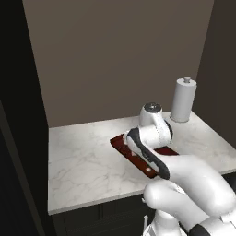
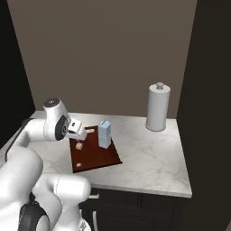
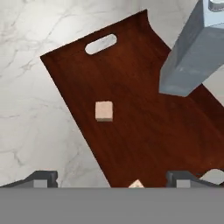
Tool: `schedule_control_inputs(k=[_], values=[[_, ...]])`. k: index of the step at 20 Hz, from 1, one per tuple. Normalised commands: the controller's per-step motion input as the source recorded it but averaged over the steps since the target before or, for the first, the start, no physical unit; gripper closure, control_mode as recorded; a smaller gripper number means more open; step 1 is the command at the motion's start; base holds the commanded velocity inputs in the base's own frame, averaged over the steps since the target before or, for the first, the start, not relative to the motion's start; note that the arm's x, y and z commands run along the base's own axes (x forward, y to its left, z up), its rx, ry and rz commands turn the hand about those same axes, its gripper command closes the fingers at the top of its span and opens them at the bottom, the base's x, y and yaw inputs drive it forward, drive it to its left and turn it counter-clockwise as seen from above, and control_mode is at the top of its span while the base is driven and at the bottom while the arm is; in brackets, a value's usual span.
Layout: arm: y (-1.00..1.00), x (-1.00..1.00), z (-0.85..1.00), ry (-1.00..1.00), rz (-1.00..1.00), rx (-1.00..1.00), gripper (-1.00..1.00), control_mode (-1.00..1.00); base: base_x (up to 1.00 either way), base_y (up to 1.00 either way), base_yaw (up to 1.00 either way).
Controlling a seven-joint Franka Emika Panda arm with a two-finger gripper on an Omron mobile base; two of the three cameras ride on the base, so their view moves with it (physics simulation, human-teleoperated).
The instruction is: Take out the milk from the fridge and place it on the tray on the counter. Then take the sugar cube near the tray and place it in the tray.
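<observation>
milk (image 3: 192, 57) upright on tray (image 3: 144, 127), sugar cube (image 3: 104, 110) beside, hand (image 3: 111, 177) open above

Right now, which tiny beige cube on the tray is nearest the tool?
The tiny beige cube between the tool's tips; the other cube lies farther on the dark red-brown tray.

I note a tall grey-white cylinder (image 2: 158, 107) with a knob, upright at the back right by the dark wall (image 2: 207, 90).

My arm (image 1: 184, 179) is glossy white with rounded links, dark grey joint bands, 1 grey disc cap, and 2 small dark fingertips (image 3: 43, 178).
</observation>
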Motion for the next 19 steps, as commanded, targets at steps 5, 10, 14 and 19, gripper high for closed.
schedule_control_inputs(k=[5,10,14,19], values=[[-0.24,-0.86,0.93,-0.02,0.00,0.00,-1.00,-1.00,0.00,0.00,0.00],[-0.30,-0.77,0.92,0.00,0.00,0.00,-1.00,-1.00,0.00,0.00,0.00],[-0.32,-0.79,1.00,0.00,0.00,0.00,-1.00,-1.00,0.00,0.00,0.00],[-0.26,-0.75,0.98,0.00,0.00,0.00,-1.00,-1.00,0.00,0.00,0.00]])
